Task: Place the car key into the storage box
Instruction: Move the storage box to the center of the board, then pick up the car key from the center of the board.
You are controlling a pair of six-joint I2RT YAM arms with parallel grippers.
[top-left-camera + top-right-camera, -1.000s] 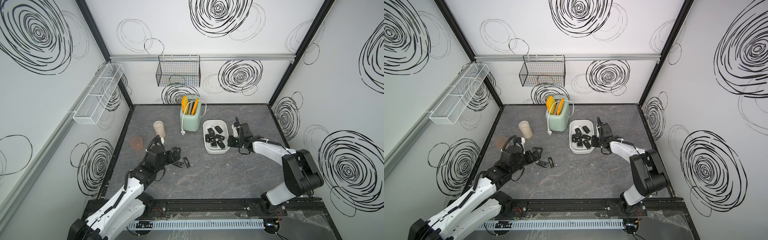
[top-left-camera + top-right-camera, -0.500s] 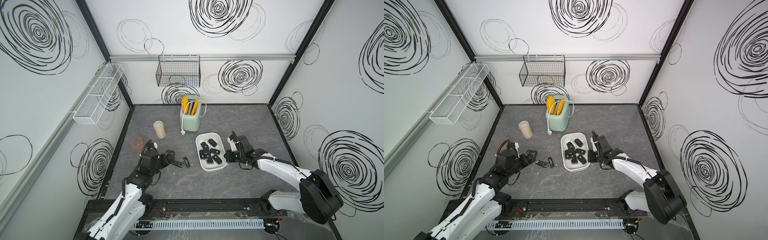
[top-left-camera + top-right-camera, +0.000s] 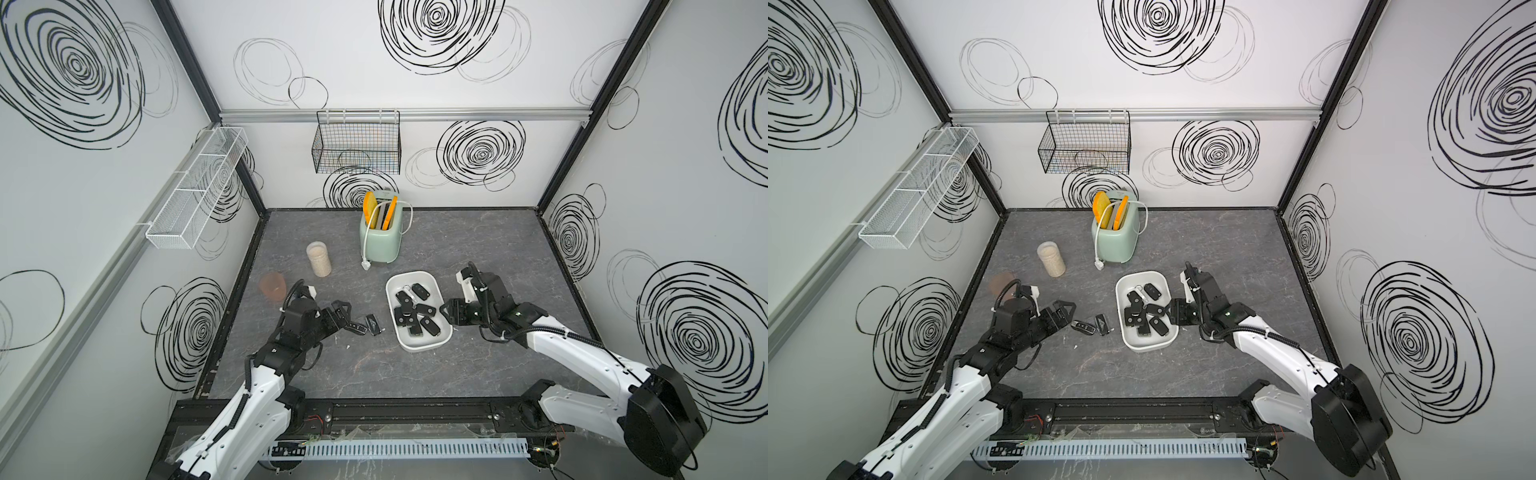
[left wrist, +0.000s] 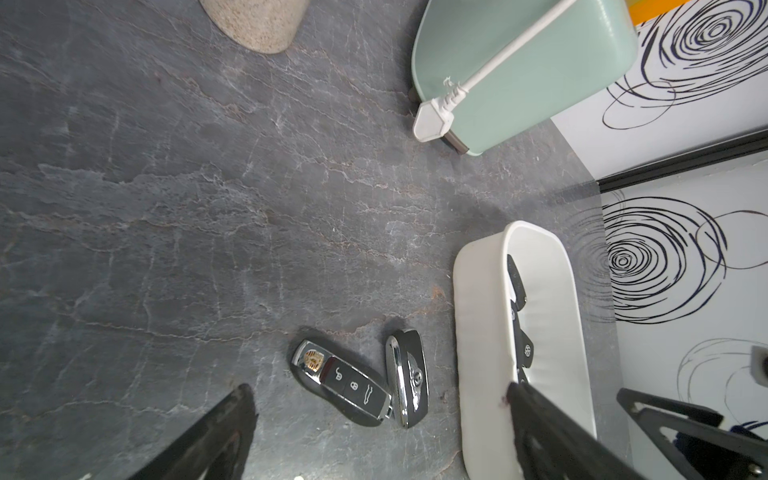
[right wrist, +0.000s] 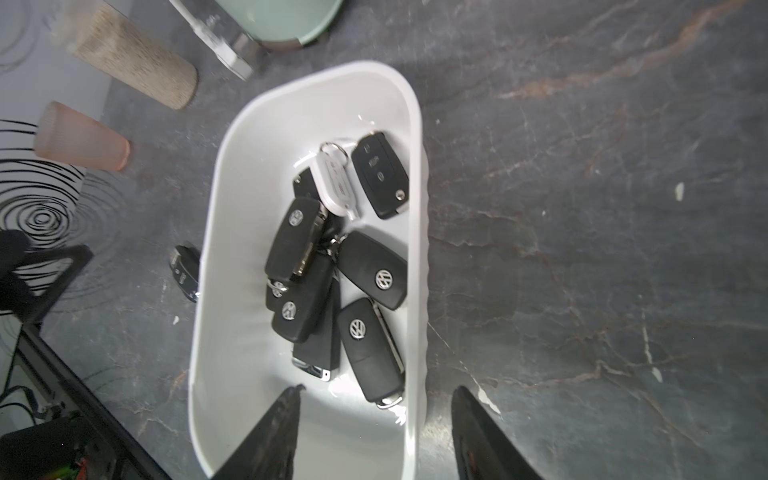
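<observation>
Left gripper (image 3: 344, 316) nearest the loose car key (image 4: 340, 382) — jaws spread wide
The key lies on the grey table (image 3: 478, 241) just ahead of it, long axis slanting across the jaw gap, a second key (image 4: 409, 378) touching it; the storage box (image 3: 424, 345) sits just beyond — its wall between the parted jaws of the right gripper (image 3: 448, 312)

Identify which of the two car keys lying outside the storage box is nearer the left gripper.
The gold-crested key, with three buttons facing up, is nearest the left gripper; the winged-emblem key lies beyond it, beside the storage box.
</observation>
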